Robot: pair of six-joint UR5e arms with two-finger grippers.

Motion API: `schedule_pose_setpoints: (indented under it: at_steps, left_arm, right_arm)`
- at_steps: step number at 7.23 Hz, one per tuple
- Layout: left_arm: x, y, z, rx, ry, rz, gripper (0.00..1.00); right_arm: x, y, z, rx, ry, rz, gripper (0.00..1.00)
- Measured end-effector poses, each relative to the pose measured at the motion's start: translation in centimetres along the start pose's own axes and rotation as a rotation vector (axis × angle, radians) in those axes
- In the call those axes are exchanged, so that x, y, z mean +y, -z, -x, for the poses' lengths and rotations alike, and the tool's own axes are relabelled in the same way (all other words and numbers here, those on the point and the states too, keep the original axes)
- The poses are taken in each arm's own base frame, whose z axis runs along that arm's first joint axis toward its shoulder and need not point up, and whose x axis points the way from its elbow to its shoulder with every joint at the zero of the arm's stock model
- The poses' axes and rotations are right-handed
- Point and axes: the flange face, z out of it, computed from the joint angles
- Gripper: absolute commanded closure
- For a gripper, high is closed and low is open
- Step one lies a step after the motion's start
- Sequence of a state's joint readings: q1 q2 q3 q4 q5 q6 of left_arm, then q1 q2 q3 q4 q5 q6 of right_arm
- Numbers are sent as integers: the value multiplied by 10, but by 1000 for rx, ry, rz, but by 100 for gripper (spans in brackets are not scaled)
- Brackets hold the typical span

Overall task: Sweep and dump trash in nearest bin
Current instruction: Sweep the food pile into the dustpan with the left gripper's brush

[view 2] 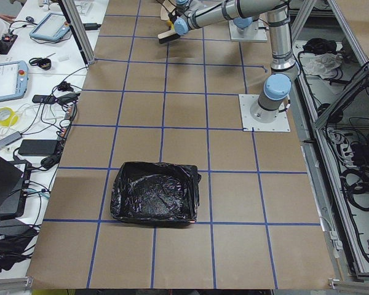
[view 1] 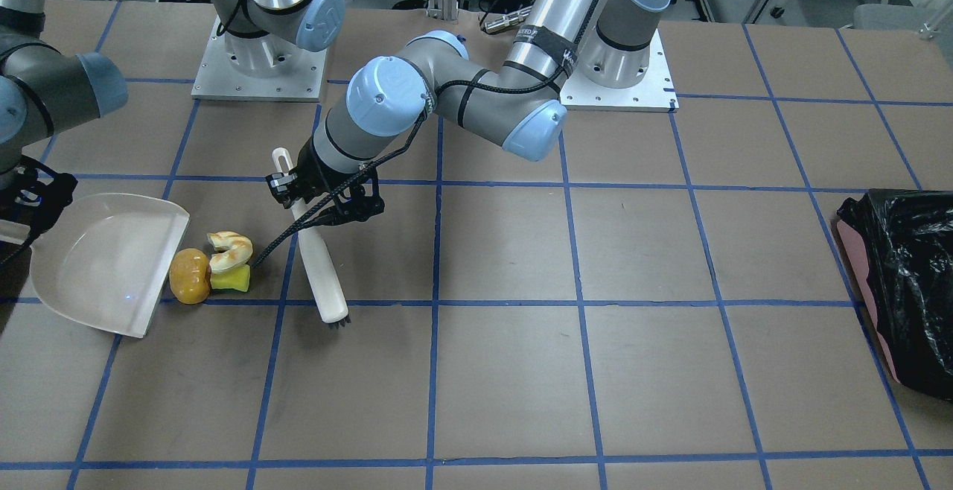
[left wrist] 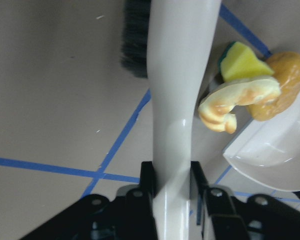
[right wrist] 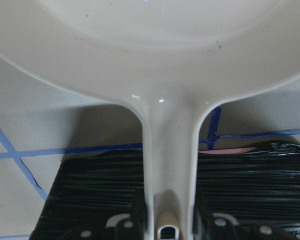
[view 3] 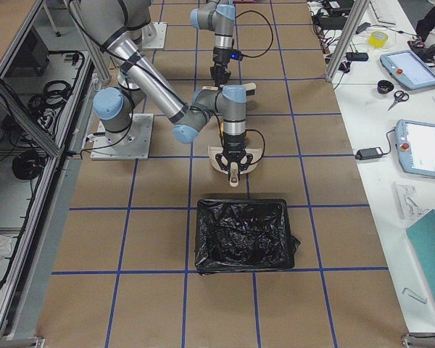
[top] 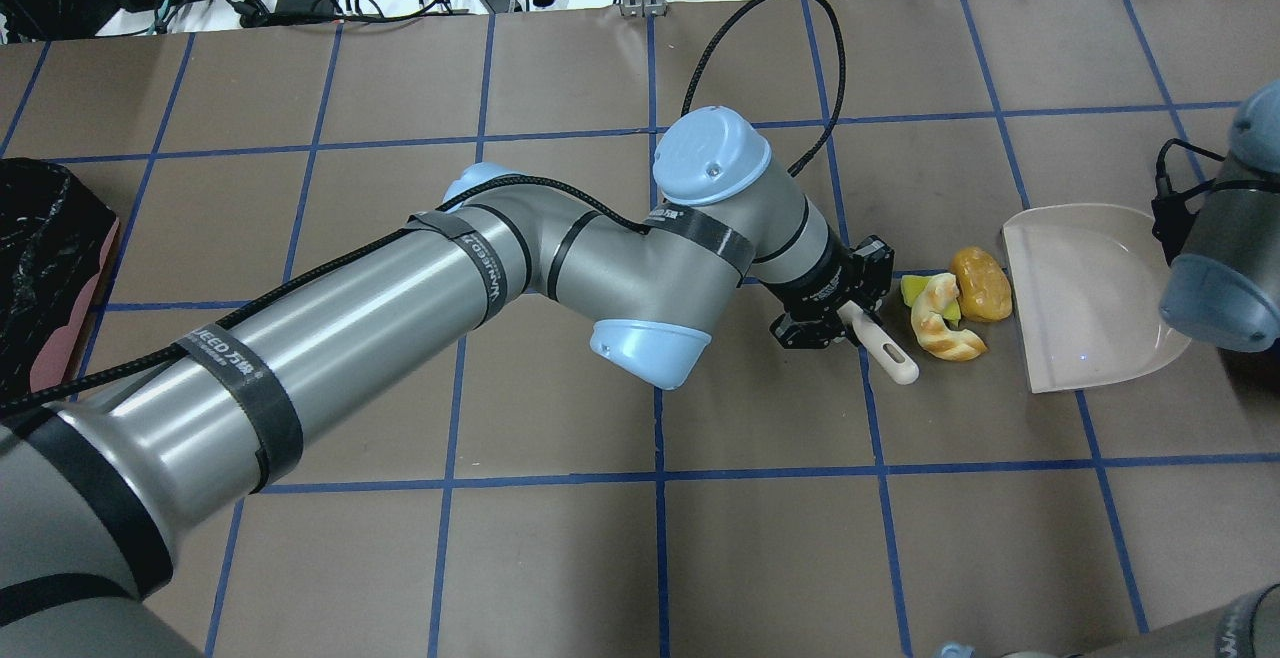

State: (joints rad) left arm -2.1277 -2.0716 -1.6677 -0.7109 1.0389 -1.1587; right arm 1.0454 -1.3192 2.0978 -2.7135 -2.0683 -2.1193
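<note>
My left gripper point(view 1: 304, 196) is shut on the white handle of a brush point(view 1: 322, 274). The brush lies low over the table with its black bristles point(left wrist: 135, 40) pointing away from the robot. Just beside it sits the trash: an orange-brown bun point(view 1: 189, 275), a glazed ring pastry point(view 1: 229, 249) and a yellow-green block point(view 1: 232, 280), bunched together. The bun touches the lip of the white dustpan point(view 1: 104, 266). My right gripper point(right wrist: 167, 225) is shut on the dustpan's handle. The brush stands a small gap away from the pastry.
One bin lined with black plastic point(view 1: 904, 281) stands far off on the robot's left side. Another black-lined bin point(view 3: 245, 235) stands on the right side, close behind the dustpan, and shows under its handle point(right wrist: 90, 190). Blue tape lines grid the brown table.
</note>
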Motion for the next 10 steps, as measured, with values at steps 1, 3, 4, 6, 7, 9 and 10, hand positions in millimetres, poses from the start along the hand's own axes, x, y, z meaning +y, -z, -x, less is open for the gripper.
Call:
schedule_pose_setpoints:
  at_steps: [1,3,4,6,7,9,10]
  left_arm:
    - [-3,-8,0,20,-2,-4,100]
    - [-6,-28,0,51,-10,-13,100]
    - [-2,-37,-1,58,-22,-15,100]
    - [11,-54,-1,51,-35,-13,100]
    - [21,-60,-3,46,-47,-15,100]
    - [39,-73,-7,45,-78,-21,100]
    - [45,-80,-13,46,-94,-22,100]
  right_arm:
    - [-2,-1,2,-1,1,-1,100]
    - [-4,0,2,-1,3,-2,100]
    - [-4,0,2,-1,4,-3,100]
    - [-4,0,2,-2,5,-3,100]
    - [-5,0,2,-2,6,-4,100]
    - [-6,-1,2,-5,10,-6,100]
    - [-7,-1,2,-6,12,-7,100]
